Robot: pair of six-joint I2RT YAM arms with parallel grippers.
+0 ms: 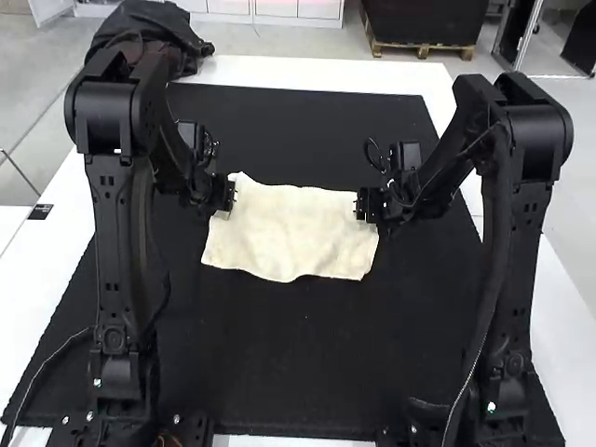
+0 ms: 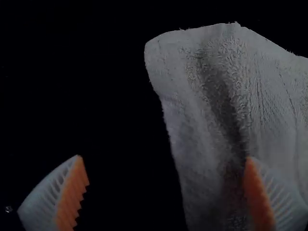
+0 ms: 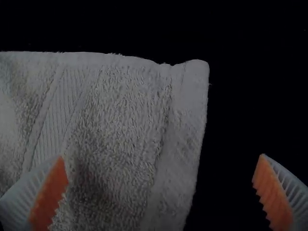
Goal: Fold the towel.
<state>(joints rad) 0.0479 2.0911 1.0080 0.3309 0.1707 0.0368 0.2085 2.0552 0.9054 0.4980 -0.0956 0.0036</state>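
Note:
A cream towel lies spread in a rough rectangle with slight ripples. My left gripper is at its left edge near the far corner, my right gripper at its right edge. In the left wrist view my left gripper stands open, one finger over the towel and the other over black mat. My right gripper is likewise open in the right wrist view, its fingers on either side of the side edge of the towel.
A black mat covers most of the white table. Dark fabric is heaped at the table's far left corner, behind the left arm.

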